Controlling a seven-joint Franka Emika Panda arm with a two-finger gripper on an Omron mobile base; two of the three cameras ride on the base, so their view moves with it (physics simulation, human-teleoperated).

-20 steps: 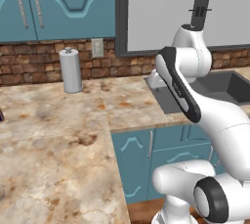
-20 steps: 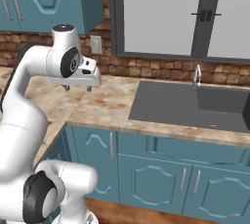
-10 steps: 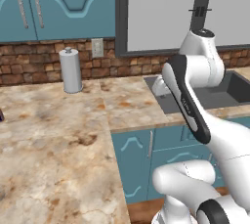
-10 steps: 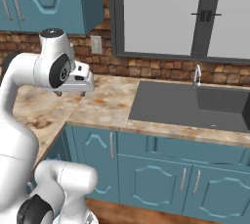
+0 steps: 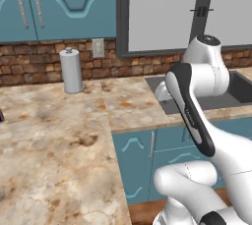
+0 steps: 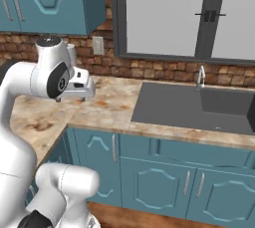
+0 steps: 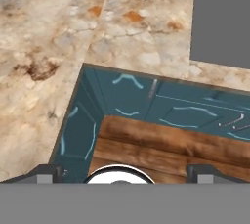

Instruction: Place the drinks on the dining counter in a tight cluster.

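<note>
Brick backsplash and teal cabinets behind; beige marbled surface (image 5: pixel 54 140) wraps an L-corner, sink (image 6: pixel 194 105) to the right. Paper-towel roll (image 5: pixel 72 70) upright by the wall. Hand (image 7: pixel 122 171) hovers above the inner corner of the surface, looking down at cabinet fronts and wood floor (image 7: pixel 166 142); fingertips set wide apart, nothing between them. Of the drinks, only a dark sliver (image 5: pixel 1 116) at far left edge, identity uncertain. Judgement: the drinks lie well left of the hand, so a long leftward reach or drive comes first
</note>
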